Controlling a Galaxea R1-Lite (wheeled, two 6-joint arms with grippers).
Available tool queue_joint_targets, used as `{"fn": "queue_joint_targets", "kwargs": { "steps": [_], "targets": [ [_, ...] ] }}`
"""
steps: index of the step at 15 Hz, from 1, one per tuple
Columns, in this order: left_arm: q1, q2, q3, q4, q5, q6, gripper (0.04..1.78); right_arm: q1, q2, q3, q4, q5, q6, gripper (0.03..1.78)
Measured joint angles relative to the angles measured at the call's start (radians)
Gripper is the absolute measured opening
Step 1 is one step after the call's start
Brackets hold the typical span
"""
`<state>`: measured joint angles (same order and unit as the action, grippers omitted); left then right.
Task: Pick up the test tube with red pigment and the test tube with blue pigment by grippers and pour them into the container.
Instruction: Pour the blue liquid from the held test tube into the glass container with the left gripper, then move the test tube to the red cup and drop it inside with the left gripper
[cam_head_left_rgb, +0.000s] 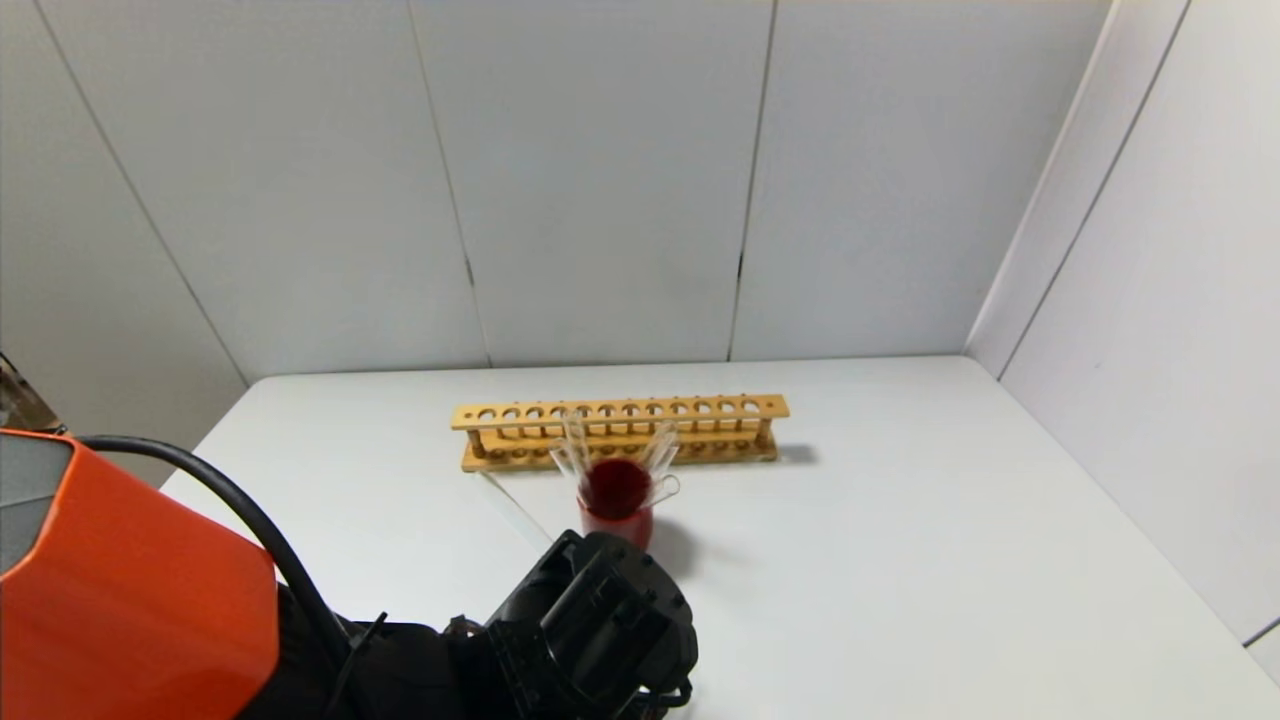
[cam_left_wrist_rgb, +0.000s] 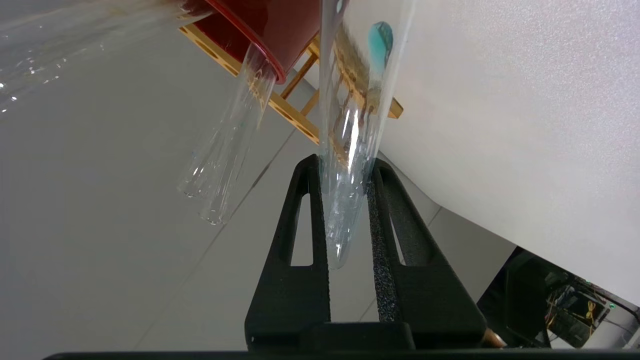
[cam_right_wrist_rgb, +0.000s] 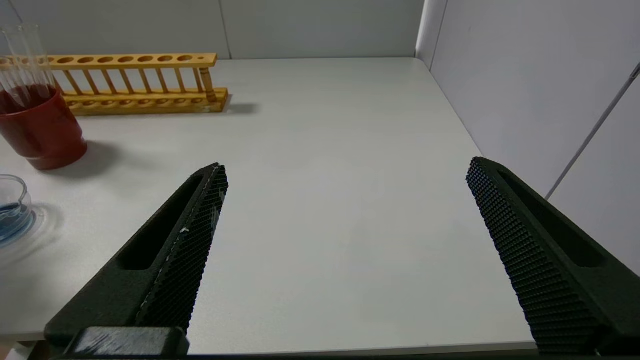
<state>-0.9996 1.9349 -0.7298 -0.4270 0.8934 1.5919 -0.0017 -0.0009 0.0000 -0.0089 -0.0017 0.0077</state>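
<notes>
My left gripper (cam_left_wrist_rgb: 345, 167) is shut on the test tube with blue pigment (cam_left_wrist_rgb: 350, 150). The tube's round bottom lies between the fingers and its mouth points away towards the table. It is almost empty, with one teal-blue drop (cam_left_wrist_rgb: 380, 42) far up its wall. The container (cam_right_wrist_rgb: 11, 210), a low clear cup holding blue liquid, stands in front of the red beaker. In the head view my left wrist (cam_head_left_rgb: 590, 620) hides it. My right gripper (cam_right_wrist_rgb: 345, 172) is open wide and empty over bare table. No tube with red liquid shows.
A dark red beaker (cam_head_left_rgb: 617, 500) holds several empty clear tubes (cam_left_wrist_rgb: 220, 165); it also shows in the right wrist view (cam_right_wrist_rgb: 42, 130). A wooden tube rack (cam_head_left_rgb: 620, 430) stands behind it. White walls close the back and right.
</notes>
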Motion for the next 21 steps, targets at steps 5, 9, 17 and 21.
{"fn": "queue_joint_targets", "kwargs": {
  "steps": [5, 9, 17, 21],
  "targets": [
    [0.003, -0.006, -0.001, 0.000, 0.002, 0.009, 0.30, 0.000, 0.000, 0.000, 0.000, 0.000, 0.000, 1.74],
    [0.006, -0.006, -0.004, -0.005, 0.007, 0.010, 0.30, 0.000, 0.000, 0.000, 0.000, 0.000, 0.000, 1.74],
    [0.004, -0.078, 0.003, -0.021, -0.006, -0.213, 0.30, 0.000, 0.000, 0.000, 0.000, 0.000, 0.000, 1.74],
    [-0.014, -0.130, -0.008, -0.021, -0.014, -0.632, 0.30, 0.000, 0.000, 0.000, 0.000, 0.000, 0.000, 1.74]
  ]
}}
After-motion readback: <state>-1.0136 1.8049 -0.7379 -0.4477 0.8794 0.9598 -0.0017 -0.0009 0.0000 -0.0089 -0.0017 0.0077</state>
